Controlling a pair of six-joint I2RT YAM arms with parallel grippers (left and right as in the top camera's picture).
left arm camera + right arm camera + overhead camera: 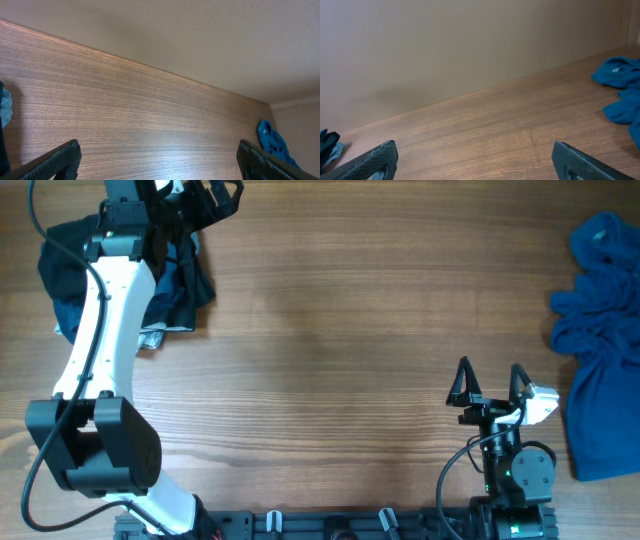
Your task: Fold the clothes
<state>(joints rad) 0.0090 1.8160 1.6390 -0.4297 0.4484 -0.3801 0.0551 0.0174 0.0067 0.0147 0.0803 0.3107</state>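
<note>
1. Right gripper [490,372]: near edge of the table [330,330], right of centre, well above the wood. Its fingers [375,160] are spread wide with nothing between them, only bare board showing in the gap.

2. Blue clothes [600,330]: a crumpled heap at the table's right edge, just beside the right gripper but not touching it. It runs from the near right side up to the far right corner and is unfolded. In the right wrist view it lies ahead and to the right [620,75].

3. Left arm [95,350]: white and black, reaching from the near left corner up the left side.

4. Dark clothes [60,260]: a bunched black and dark-blue heap at the far left corner, partly under the left arm (which garment is which cannot be told).

5. Left gripper [159,147]: at the far left, over the dark heap. The pincer is spread wide, holding nothing, with plain wood between its fingers [55,162].

6. Wall [200,30]: plain beige, beyond the far edge.
</note>
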